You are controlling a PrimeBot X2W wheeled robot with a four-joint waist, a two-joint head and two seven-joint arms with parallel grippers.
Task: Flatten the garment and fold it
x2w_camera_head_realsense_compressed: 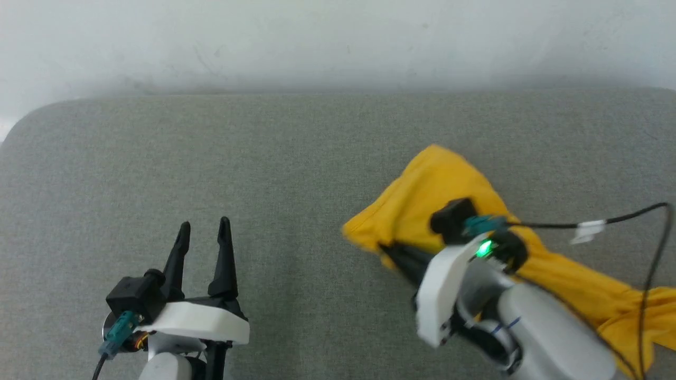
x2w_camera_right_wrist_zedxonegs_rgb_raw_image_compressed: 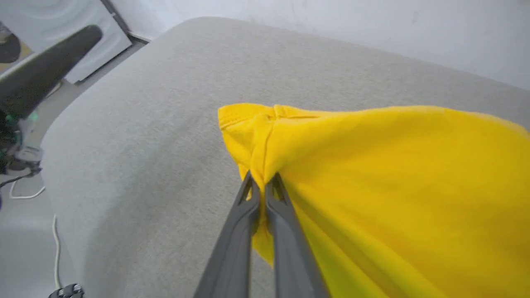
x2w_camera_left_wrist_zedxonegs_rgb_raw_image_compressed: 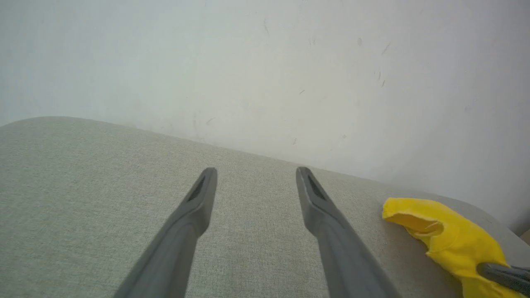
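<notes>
One broad grey fabric-covered surface (x2w_camera_head_realsense_compressed: 296, 158) ran up to a pale wall (x2w_camera_head_realsense_compressed: 317, 42). On its right side sat the yellow garment (x2w_camera_head_realsense_compressed: 438, 184), bunched and trailing toward the right edge. The right gripper (x2w_camera_right_wrist_zedxonegs_rgb_raw_image_compressed: 260, 182) pinched a fold near the garment's hemmed left end. The left gripper (x2w_camera_head_realsense_compressed: 204, 222), fingers spread and holding nothing, sat lower left, well apart from the garment.

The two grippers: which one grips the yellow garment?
The right gripper: it is shut on a fold of the garment; the left gripper stands open, apart from it.
</notes>
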